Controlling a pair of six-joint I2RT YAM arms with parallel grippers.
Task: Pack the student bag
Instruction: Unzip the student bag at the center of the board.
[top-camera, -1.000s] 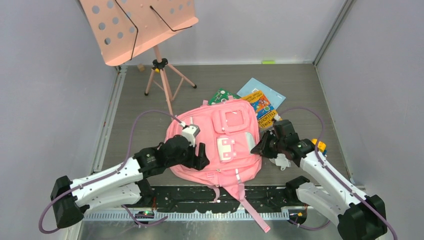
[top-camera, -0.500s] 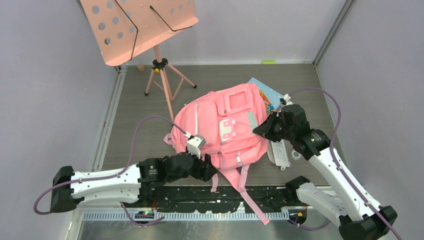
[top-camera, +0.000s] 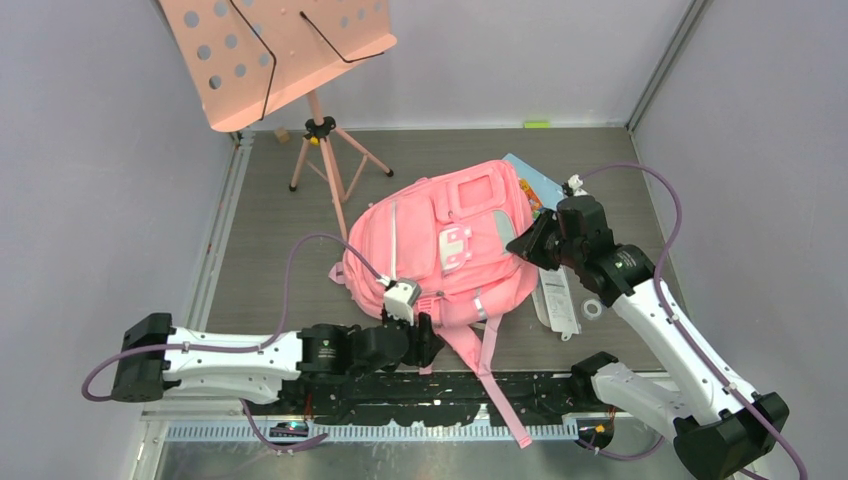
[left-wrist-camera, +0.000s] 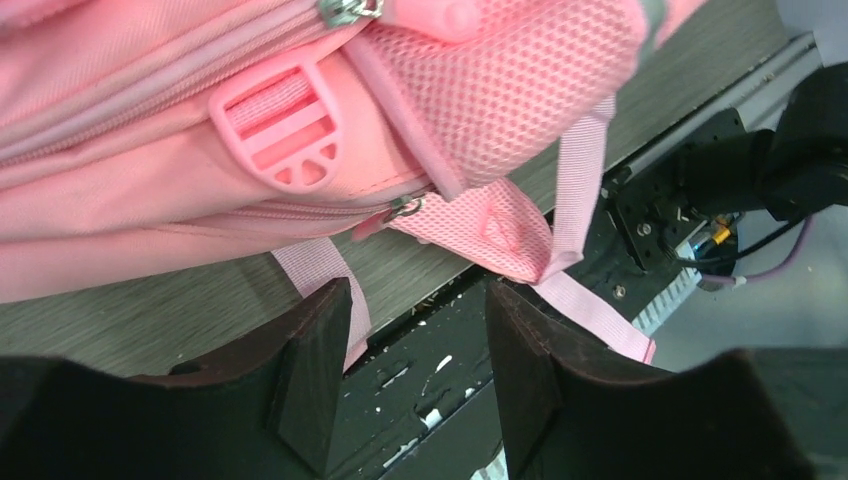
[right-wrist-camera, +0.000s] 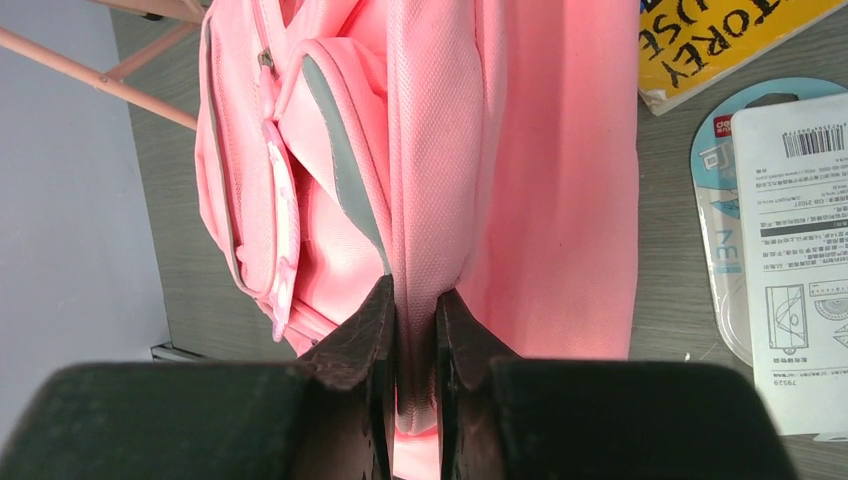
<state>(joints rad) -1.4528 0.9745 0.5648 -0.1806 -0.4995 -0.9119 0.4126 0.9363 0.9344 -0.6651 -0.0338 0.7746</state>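
Note:
The pink student bag (top-camera: 455, 245) lies on the table centre, front pockets up, its right side lifted. My right gripper (top-camera: 522, 244) is shut on a fold of the bag's side fabric (right-wrist-camera: 415, 250). My left gripper (top-camera: 428, 338) is open and empty, low at the table's near edge, just below the bag's bottom corner (left-wrist-camera: 300, 170); a pink strap (left-wrist-camera: 575, 180) trails in front of its fingers. Books (top-camera: 530, 185) lie partly hidden under the bag's far right edge; a yellow book corner (right-wrist-camera: 730, 40) shows in the right wrist view.
A salmon-pink perforated music stand (top-camera: 280, 50) on a tripod (top-camera: 325, 160) stands at the back left. A packaged geometry set (top-camera: 558, 300) lies right of the bag, also in the right wrist view (right-wrist-camera: 790, 250). A black rail (top-camera: 440, 395) runs along the near edge. Grey walls enclose the table.
My right gripper has lifted the bag's right side and pulled it farther back, covering the books. My left gripper has shifted slightly toward the near edge.

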